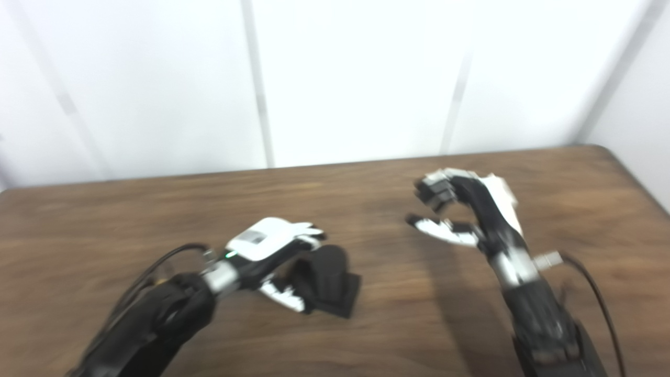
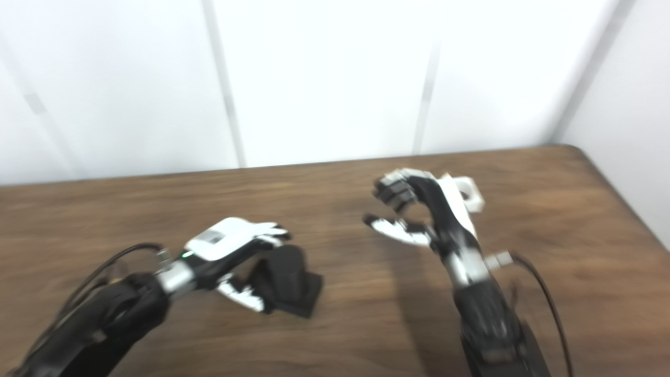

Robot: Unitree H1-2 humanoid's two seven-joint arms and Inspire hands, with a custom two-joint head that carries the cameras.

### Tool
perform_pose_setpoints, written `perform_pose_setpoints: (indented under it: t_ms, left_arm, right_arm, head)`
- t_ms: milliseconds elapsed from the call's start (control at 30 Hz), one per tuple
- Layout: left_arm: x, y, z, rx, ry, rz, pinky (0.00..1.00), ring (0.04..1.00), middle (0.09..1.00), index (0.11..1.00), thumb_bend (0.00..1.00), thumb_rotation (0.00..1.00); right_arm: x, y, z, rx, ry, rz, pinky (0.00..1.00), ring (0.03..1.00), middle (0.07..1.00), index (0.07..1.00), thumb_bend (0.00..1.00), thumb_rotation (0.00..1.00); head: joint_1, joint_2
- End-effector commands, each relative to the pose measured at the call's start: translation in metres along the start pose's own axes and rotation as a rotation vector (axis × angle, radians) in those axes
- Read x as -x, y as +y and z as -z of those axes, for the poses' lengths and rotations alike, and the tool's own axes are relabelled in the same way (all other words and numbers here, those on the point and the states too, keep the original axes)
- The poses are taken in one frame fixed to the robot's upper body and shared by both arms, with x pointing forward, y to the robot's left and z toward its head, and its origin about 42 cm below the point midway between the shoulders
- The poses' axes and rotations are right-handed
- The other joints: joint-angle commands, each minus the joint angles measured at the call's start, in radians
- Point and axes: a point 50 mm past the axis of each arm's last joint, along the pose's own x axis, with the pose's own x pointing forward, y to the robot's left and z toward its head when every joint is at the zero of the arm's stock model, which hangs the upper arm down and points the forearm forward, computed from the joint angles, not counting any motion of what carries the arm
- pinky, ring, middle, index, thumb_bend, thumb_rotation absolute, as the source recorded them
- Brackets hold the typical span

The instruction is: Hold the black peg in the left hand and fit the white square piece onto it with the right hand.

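The left hand (image 1: 272, 251) rests against the black peg (image 1: 327, 283) on the wooden table (image 1: 104, 220); the right hand (image 1: 460, 209) hovers empty, fingers curled.

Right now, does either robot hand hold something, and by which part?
Left robot hand only rests against the black peg at its left side. Right robot hand holds nothing.

The black peg (image 1: 327, 280) is set on the table (image 1: 366, 188), left of centre, with the left hand (image 1: 272, 251) placed at its left side; the right hand (image 1: 460, 214) is raised well apart to the right; the white square piece (image 2: 467, 192) is seen just behind that hand.
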Motion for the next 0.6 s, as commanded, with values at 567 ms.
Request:
perform_pose_setpoints:
  t_ms: [567]
  left_arm:
    - [0.043, -0.052, 0.012, -0.017, -0.034, 0.221, 0.84, 0.9, 0.864, 0.49, 0.52, 0.06]
  right_arm:
    - [-0.102, -0.086, -0.018, 0.518, 0.105, -0.132, 0.58, 0.761, 0.817, 0.782, 0.63, 0.16]
  head:
    - [-0.172, -0.073]
